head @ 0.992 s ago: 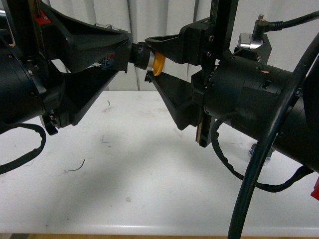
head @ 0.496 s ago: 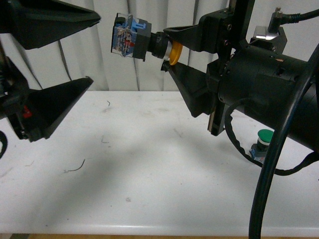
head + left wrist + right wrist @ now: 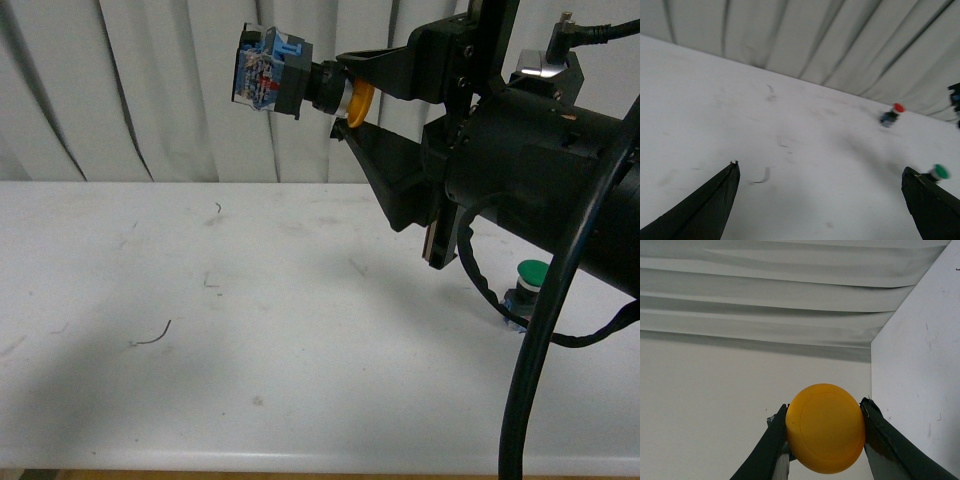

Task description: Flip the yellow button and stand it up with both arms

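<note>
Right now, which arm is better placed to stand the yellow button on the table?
Right. The right fingers clamp the yellow button by its cap, above the table; the left fingers are open and empty.

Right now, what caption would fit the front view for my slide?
Right gripper holds the yellow button sideways by its cap above the white table, green button resting nearby.

The yellow button (image 3: 290,82) has an orange-yellow cap, silver collar, black neck and blue base flecked white and red. The right gripper (image 3: 342,97) and left gripper (image 3: 820,167) are matte black. The table (image 3: 250,330) is white with faint dark scuffs, and the curtain (image 3: 120,90) is pale grey with shadowed folds. A green-capped button (image 3: 530,280) and a red-capped button (image 3: 892,112) have bluish bases.
</note>
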Robot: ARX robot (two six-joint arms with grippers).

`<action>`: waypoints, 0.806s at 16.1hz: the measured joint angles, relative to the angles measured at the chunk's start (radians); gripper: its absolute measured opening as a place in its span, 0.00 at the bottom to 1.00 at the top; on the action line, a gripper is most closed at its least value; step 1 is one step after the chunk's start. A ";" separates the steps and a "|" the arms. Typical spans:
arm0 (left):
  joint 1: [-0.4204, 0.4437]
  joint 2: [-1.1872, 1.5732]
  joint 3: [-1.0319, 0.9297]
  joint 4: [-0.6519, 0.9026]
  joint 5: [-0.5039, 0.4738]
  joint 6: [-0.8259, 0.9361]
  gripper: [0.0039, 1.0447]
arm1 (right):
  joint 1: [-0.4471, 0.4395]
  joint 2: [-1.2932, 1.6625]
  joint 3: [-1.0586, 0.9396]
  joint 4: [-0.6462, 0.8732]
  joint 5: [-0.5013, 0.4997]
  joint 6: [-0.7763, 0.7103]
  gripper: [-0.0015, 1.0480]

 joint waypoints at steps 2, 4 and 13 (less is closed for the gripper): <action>-0.034 -0.245 0.017 -0.251 -0.064 0.205 0.94 | 0.000 0.000 -0.001 0.000 0.000 0.000 0.35; -0.090 -0.477 0.014 -0.241 -0.185 0.273 0.76 | 0.001 -0.001 -0.003 0.000 0.000 -0.005 0.35; 0.006 -0.687 -0.140 -0.350 -0.139 0.272 0.01 | 0.000 -0.001 -0.015 0.000 0.002 -0.015 0.35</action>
